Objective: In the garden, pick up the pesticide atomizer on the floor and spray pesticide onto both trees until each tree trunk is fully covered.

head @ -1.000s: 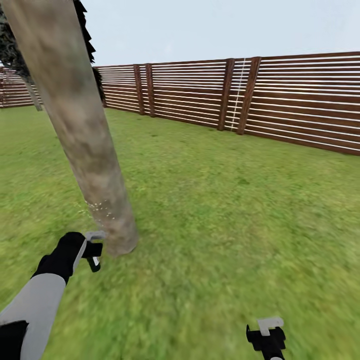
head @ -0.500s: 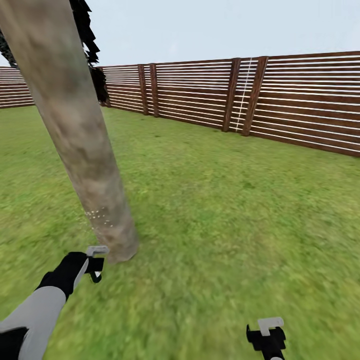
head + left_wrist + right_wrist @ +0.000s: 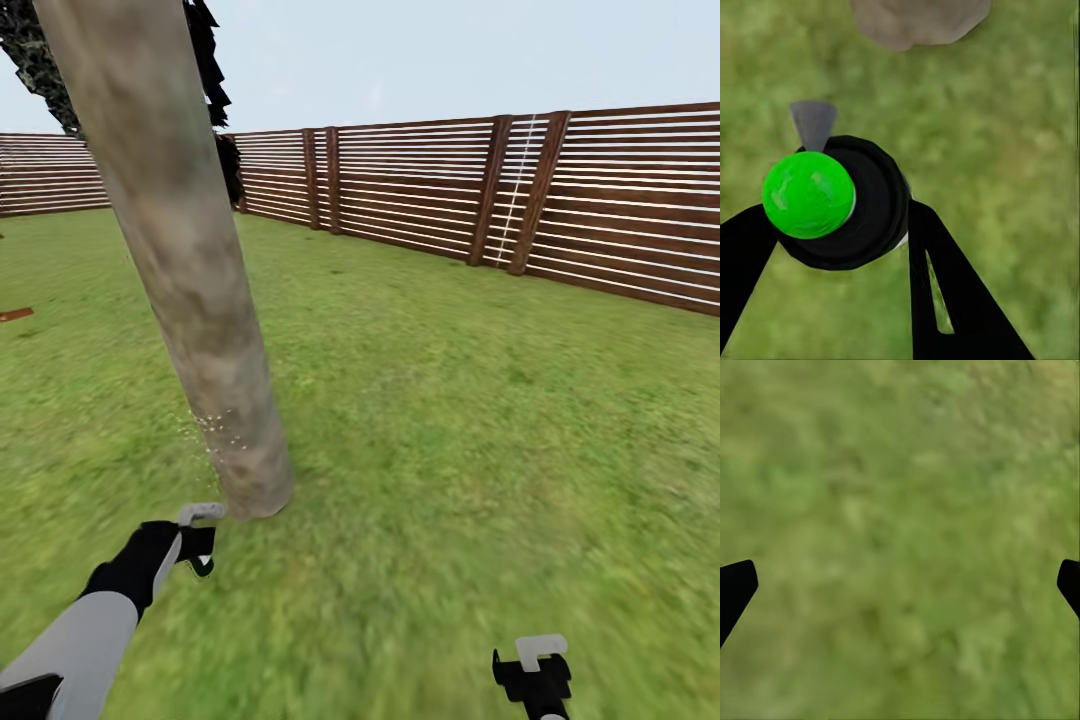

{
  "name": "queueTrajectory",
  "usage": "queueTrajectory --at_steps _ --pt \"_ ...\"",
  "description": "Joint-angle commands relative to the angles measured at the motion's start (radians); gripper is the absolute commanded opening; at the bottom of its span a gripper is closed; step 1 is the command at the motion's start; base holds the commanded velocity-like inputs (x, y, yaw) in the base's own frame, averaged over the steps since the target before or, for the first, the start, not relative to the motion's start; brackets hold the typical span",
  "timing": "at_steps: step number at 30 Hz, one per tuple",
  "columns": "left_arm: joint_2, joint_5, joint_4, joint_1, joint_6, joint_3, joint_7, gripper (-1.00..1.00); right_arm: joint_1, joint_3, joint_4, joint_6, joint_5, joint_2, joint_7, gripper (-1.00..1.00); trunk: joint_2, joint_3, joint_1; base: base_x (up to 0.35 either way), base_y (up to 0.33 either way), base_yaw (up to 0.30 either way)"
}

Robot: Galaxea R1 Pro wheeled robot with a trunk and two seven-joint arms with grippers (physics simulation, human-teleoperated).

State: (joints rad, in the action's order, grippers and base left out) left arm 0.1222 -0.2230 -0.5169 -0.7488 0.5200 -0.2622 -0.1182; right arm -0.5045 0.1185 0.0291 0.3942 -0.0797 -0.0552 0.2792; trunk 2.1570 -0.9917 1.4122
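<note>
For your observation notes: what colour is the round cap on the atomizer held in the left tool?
Bright green, on a black body: the atomizer, best in the left wrist view.

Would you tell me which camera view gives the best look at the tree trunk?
The head view: the tree trunk rises from the lawn with white pesticide specks low on it. The left wrist view catches just its base beyond the atomizer in the left gripper. The right wrist view gives grass.

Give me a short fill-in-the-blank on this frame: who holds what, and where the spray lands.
1. The atomizer with the green top sits between the fingers of the ____ gripper.
2. White pesticide specks dot the tree trunk near its ____.
3. The right gripper is open above ____.

Missing words: left; base; grass
</note>
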Motion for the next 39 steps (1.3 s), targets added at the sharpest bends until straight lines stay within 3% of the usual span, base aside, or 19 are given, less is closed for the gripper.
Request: queueTrajectory --at_steps 1,9,11,13,25,27,29,30,32,34,35,39 --pt "0.001 -0.001 0.001 0.000 -0.011 0.000 0.000 -1.00 0.000 0.000 0.000 0.000 0.000 -0.001 0.000 1.00 0.000 0.000 0.000 0.220 -0.149 0.006" --pt "0.003 -0.008 -0.002 -0.001 -0.017 0.006 0.001 -1.00 0.000 0.000 0.000 0.000 -0.001 -0.002 0.000 1.00 0.000 0.000 0.000 0.076 -0.252 0.000" --pt "0.004 -0.011 -0.002 0.000 -0.010 0.006 0.059 -1.00 0.000 0.001 0.000 0.000 -0.001 -0.002 0.001 1.00 0.000 0.000 0.000 0.000 -0.275 0.018" --pt "0.004 -0.005 -0.001 0.000 -0.007 0.003 0.080 -1.00 0.000 0.001 0.000 0.000 -0.002 -0.002 0.000 1.00 0.000 0.000 0.000 0.014 -0.275 0.173" --pt "0.009 -0.001 0.011 -0.001 -0.003 -0.003 0.083 -1.00 0.000 0.001 0.000 0.000 -0.001 -0.001 0.001 1.00 0.000 0.000 0.000 0.144 -0.226 0.100" --pt "0.014 -0.002 0.012 -0.001 0.010 0.000 0.082 -1.00 0.000 0.001 0.000 0.000 -0.001 0.000 0.000 1.00 0.000 0.000 0.000 0.116 -0.029 0.126" --pt "0.017 -0.005 0.004 -0.002 0.081 0.000 0.081 -1.00 0.000 0.001 0.000 0.000 -0.001 0.000 0.000 1.00 0.000 0.000 0.000 0.023 -0.006 0.190" --pt "0.034 -0.005 0.001 -0.008 0.148 0.001 0.078 -1.00 0.000 0.001 0.000 0.000 -0.001 0.000 0.000 1.00 0.000 0.000 0.000 0.003 -0.001 0.031" --pt "0.085 -0.004 -0.001 -0.011 0.168 0.001 0.076 -1.00 0.000 0.001 0.000 0.000 0.000 0.000 0.000 1.00 0.000 0.000 0.000 0.001 0.000 0.009" --pt "0.110 -0.001 0.000 -0.011 0.170 0.001 0.073 -1.00 0.000 0.001 0.000 0.000 0.000 0.000 0.000 1.00 0.000 0.000 0.000 0.000 0.000 0.002" --pt "0.107 -0.001 0.000 -0.009 0.169 0.004 0.071 -1.00 0.000 0.001 0.000 0.000 0.000 0.000 0.000 1.00 0.000 0.000 0.000 0.000 0.000 0.000" --pt "-0.003 -0.001 -0.003 -0.015 0.167 0.009 0.071 -1.00 0.000 0.001 0.000 0.000 -0.001 0.000 0.000 1.00 0.000 0.000 0.000 0.000 0.000 0.000"
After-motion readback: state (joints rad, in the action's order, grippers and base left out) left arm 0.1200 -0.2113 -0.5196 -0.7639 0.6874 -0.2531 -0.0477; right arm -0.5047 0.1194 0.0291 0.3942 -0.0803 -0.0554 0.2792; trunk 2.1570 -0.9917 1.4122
